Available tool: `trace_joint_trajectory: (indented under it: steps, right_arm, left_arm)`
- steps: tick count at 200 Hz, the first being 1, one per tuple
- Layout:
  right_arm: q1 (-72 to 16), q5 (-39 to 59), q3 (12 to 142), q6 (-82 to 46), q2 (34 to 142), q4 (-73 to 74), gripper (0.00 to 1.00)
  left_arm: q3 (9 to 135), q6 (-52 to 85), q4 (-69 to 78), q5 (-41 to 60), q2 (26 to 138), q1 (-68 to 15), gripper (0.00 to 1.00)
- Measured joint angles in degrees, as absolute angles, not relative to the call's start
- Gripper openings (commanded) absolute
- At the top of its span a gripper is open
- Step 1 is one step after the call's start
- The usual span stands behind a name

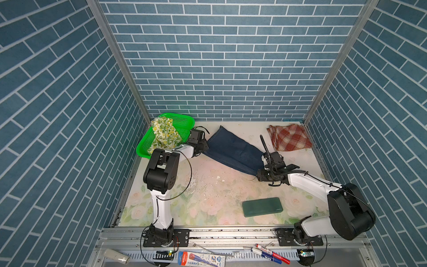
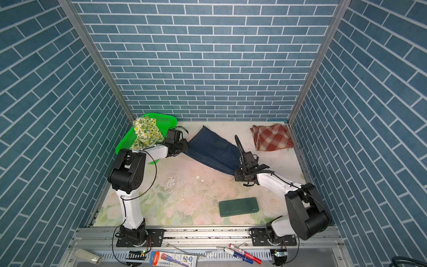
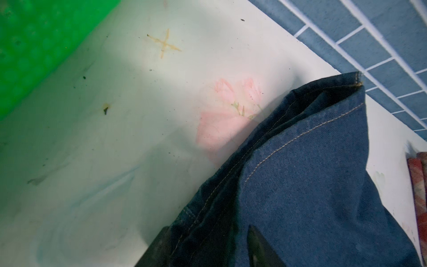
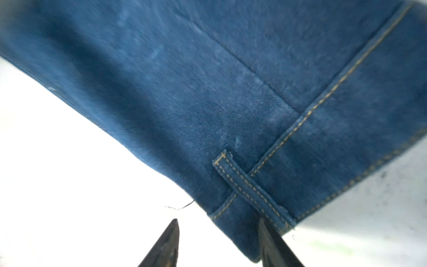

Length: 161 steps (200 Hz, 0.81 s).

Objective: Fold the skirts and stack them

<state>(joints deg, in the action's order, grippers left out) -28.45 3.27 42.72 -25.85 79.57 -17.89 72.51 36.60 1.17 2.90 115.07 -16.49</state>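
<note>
- Denim is the piece in hand. In both top views the denim skirt [image 1: 231, 150] lies slantwise across the back of the table [image 1: 208, 185]. The left gripper [image 1: 204, 148] is at its basket-side end and the right gripper [image 1: 260, 174] at its near corner.
- In a top view, the plaid skirt [image 2: 272, 137] sits folded in the far right corner, well apart from the denim. The lemon-print skirt [image 2: 146, 133] lies crumpled in the green basket [image 2: 161, 116], just behind the left arm. A dark green slab [image 2: 239, 207] rests near the front, out of the way.
- Left wrist: a stitched edge of the denim runs between the fingers [image 3: 261, 249] and is raised off the table. I cannot tell whether they nip it or merely straddle it. The basket wall stands close beside, so a wide swing could knock it or snag the lemon print.
- Right wrist: the fingers [image 4: 272, 245] stand spread, and the waistband corner with its belt loop [image 4: 245, 182] lies against one of them, unheld.
- My judgement of the risk: with at most one end gripped, a pull would drag or skew the stiff cloth rather than fold it. The belt loop might also hook a fingertip.
</note>
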Motion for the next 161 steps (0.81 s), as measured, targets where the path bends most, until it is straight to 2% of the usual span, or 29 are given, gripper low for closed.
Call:
trace_joint_trajectory:
  steps: [65, 91, 114, 161]
  right_arm:
    - [-26.3, 1.0, 47.5, -26.5, 75.8, -20.1, 0.64]
    - [-23.4, 0.6, 47.4, -28.8, 75.8, -20.6, 0.64]
    - [-20.3, 0.3, 46.4, -32.1, 75.1, -20.5, 0.69]
    - [-13.9, 1.5, 39.8, -39.3, 70.7, -20.2, 0.75]
  left_arm:
    - [72.3, 30.3, 0.9, -4.4, 108.4, -20.7, 0.66]
    - [72.3, 25.2, 0.8, -9.0, 106.7, -23.2, 0.79]
    - [72.7, 20.0, -0.2, -12.2, 107.0, -25.7, 0.87]
    - [75.0, 9.5, -1.1, -14.0, 110.1, -27.7, 0.93]
